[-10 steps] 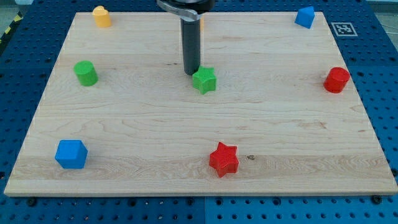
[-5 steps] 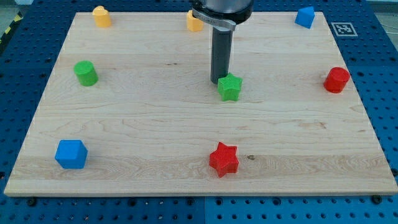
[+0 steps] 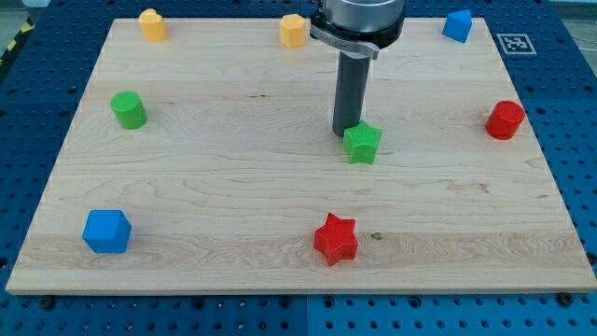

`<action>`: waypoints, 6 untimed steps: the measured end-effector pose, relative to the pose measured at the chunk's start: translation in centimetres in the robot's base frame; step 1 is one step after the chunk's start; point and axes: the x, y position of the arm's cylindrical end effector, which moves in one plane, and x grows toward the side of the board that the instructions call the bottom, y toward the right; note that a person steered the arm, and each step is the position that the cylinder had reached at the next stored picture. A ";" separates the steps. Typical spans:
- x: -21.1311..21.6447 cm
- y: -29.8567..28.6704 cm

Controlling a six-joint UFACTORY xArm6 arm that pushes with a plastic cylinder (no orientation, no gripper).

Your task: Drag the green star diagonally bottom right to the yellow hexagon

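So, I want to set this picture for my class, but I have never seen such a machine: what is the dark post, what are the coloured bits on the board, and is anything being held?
The dark post is a robot arm's rod; it has no gripper, so nothing is held. It only pushes. My tip rests on the wooden board, against the upper left side of the green star.

There is one camera, looking down at the board from its near edge.

On the board lie small blocks: a yellow hexagon at the view's top, another yellow block top left, a green cylinder at the left, a blue cube bottom left, a red star at the bottom, a red cylinder at the right, and a blue block top right.
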 end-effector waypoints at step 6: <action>5.3 4.4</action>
